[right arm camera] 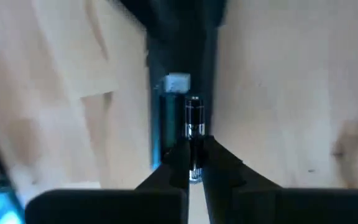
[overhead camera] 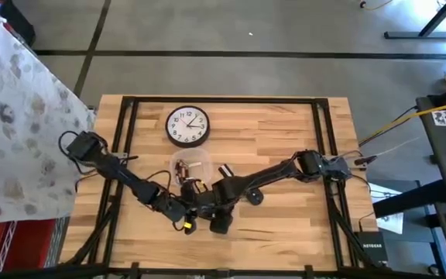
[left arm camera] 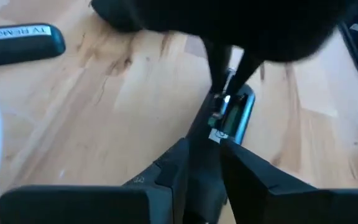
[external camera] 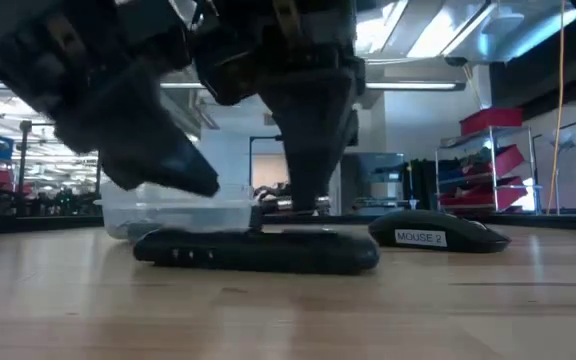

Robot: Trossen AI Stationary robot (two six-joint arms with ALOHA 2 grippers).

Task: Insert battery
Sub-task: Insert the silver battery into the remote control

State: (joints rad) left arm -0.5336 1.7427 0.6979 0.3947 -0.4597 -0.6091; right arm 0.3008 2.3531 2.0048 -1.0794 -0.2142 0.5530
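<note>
Wooden table (overhead camera: pixel 285 132), right pincer (right arm camera: pixel 194 163) gripping battery (right arm camera: pixel 194 121) over remote (external camera: pixel 258 250)

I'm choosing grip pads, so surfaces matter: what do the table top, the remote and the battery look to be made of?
Table top: light wood planks with visible grain, matte.
Remote: dark, smooth, faintly glossy casing, probably plastic.
Battery: dark wrapped cylinder with a shiny, metal-looking end, pinched by the right gripper; the remote lies on the table.

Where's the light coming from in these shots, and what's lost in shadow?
Low view: bright ceiling lights behind turn both arms to silhouettes above the remote. Left wrist view: the right gripper is a black mass. Right wrist view: the battery catches a highlight.
</note>
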